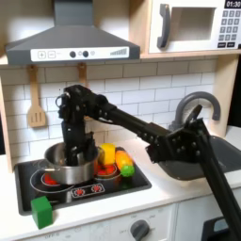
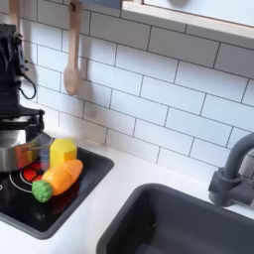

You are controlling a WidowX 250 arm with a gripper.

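Observation:
My gripper hangs straight down over the silver pot on the left burner of the black toy stove. Its fingertips reach well down inside the pot. In the second exterior view the gripper stands above the pot at the left edge, and the tips are hidden. I cannot tell whether the jaws hold anything. To the right of the pot a yellow block and an orange carrot with a green end lie on the stove. In the second exterior view the yellow block sits behind the carrot.
A green cube sits on the counter in front of the stove. The sink with its grey faucet lies to the right. A wooden spatula hangs on the tiled wall, under the range hood.

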